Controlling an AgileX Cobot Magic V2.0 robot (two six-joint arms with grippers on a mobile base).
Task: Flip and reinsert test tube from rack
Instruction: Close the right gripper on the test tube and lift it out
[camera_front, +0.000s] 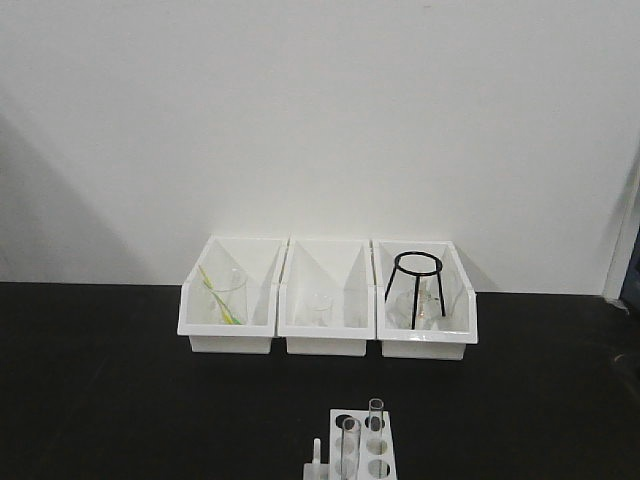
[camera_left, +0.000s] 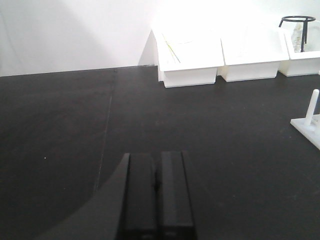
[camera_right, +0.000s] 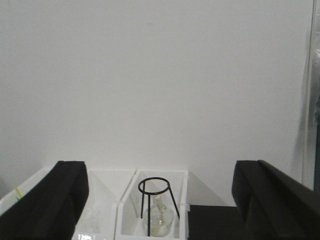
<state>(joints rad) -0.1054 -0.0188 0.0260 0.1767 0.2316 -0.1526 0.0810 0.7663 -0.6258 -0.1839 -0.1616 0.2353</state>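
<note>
The white rack (camera_front: 362, 447) stands at the bottom edge of the front view, with two clear test tubes (camera_front: 351, 445) (camera_front: 376, 415) upright in its holes. Only one corner and peg of the rack (camera_left: 311, 117) show at the right edge of the left wrist view. My left gripper (camera_left: 158, 161) hangs low over the black table, well left of the rack, with its fingers pressed together and nothing between them. My right gripper (camera_right: 160, 200) is wide open and empty, raised and facing the bins; the rack is out of its view.
Three white open-front bins (camera_front: 327, 297) line the back wall. The left holds a beaker (camera_front: 224, 296) with a yellow-green stick, the middle a small glass, the right a black wire tripod (camera_front: 414, 287) over a flask (camera_right: 161, 217). The black tabletop (camera_left: 75, 125) spreads in front.
</note>
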